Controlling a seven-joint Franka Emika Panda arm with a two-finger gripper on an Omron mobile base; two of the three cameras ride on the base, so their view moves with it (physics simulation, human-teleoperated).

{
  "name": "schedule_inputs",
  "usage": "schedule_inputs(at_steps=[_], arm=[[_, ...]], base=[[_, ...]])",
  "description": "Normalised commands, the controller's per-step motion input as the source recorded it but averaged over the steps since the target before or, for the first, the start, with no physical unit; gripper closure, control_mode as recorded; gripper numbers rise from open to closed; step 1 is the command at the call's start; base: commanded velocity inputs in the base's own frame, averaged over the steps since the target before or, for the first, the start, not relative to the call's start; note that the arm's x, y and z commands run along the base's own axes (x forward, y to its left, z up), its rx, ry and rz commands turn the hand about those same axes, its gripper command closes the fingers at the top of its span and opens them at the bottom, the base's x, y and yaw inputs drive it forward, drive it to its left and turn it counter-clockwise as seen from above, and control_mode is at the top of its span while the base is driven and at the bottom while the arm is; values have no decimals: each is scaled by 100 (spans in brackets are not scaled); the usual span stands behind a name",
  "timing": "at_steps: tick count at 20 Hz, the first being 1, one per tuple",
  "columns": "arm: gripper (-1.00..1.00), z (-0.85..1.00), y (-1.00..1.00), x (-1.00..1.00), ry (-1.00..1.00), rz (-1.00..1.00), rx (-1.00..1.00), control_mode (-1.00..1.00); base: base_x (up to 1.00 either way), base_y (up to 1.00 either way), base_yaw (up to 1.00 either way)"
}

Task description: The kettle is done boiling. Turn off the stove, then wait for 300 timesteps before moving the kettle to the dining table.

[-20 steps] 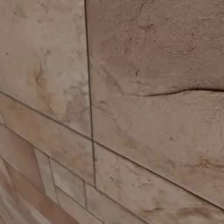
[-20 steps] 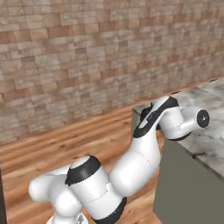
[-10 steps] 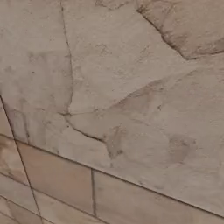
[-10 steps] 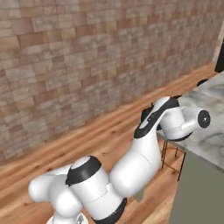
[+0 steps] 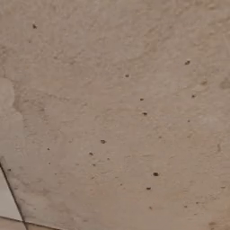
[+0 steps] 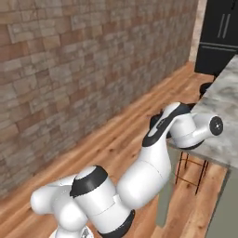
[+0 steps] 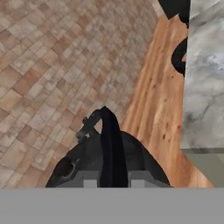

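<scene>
kettle (image 7: pixel 109 157) hides the hand's fingertips; dining table (image 6: pixel 223 121) cut off at right.

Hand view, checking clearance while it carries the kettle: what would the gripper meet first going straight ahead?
Beyond the held kettle, probably the wood floor by the brick wall; depth is unclear.

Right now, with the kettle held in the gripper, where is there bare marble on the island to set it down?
The marble top of the dining table is bare all along the stretch in the hand view, from its near corner back to the dark appliance. The kettle hangs beside it over wood floor. Low down it is tighter: a black bar stool tucks against the table's edge.
</scene>
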Motion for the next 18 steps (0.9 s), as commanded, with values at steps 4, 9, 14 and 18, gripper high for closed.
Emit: schedule_inputs(at_steps=[4,9,14,18], arm=[[100,0,0,0,0,0,0,100],[100,0,0,0,0,0,0,100],[100,0,0,0,0,0,0,100],[100,0,0,0,0,0,0,100]], base=[[69,68,-42],[68,63,-45],[69,56,-45],[72,57,-45]])
